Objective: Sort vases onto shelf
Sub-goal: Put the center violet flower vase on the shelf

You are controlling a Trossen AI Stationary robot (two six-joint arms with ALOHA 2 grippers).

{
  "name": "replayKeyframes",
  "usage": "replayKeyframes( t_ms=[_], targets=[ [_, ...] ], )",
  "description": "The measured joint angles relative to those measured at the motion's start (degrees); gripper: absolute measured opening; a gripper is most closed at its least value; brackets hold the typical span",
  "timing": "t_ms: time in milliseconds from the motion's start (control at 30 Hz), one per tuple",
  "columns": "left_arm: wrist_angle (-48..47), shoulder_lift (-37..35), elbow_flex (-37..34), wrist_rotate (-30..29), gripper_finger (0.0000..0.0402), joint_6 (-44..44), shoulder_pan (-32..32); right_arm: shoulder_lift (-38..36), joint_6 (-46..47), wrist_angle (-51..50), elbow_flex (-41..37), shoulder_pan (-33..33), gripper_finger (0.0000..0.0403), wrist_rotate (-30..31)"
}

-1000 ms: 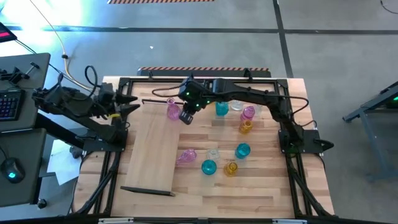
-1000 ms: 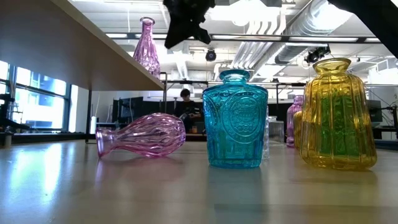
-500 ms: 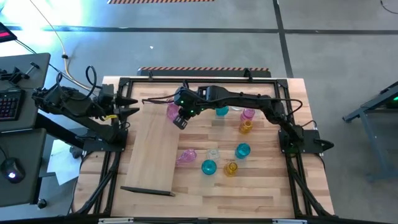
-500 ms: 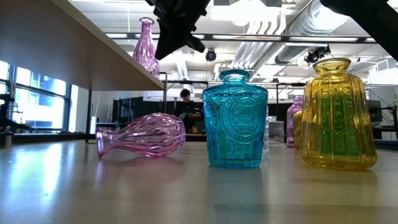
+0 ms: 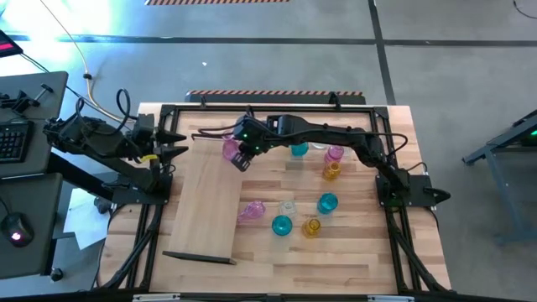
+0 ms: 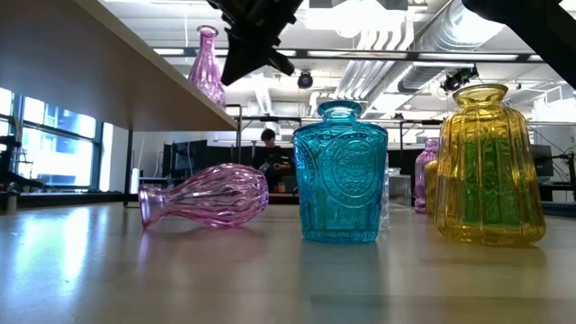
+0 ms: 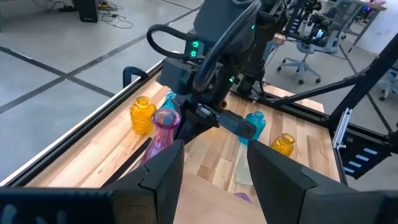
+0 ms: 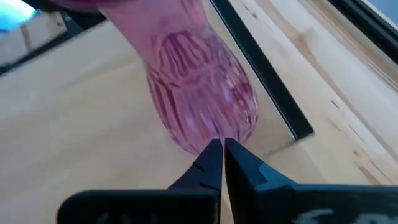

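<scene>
Upright on the shelf's (image 5: 201, 201) far end stands a ribbed pink vase (image 5: 231, 149); my right gripper (image 5: 244, 159), fingers pressed together, stretches beside it.

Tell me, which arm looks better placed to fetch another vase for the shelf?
Probably the right. Its gripper reaches out over the table by the pink vase on the shelf, with the loose vases on its side; the left gripper waits at the table's edge.
</scene>
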Motion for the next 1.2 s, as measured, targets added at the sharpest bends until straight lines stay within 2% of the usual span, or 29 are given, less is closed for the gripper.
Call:
replayKeyframes(
  t_ms=[800, 1200],
  targets=[
    [0.8, 0.8, 0.0, 0.0, 0.017, 0.4, 0.0, 3.4, 2.5, 11.7, 0.0, 0.2, 0.0, -6.3],
    [0.8, 1.7, 0.0, 0.0, 0.017, 0.1, 0.0, 5.2, 2.6, 16.8, 0.0, 0.0, 0.0, -6.6]
  ],
)
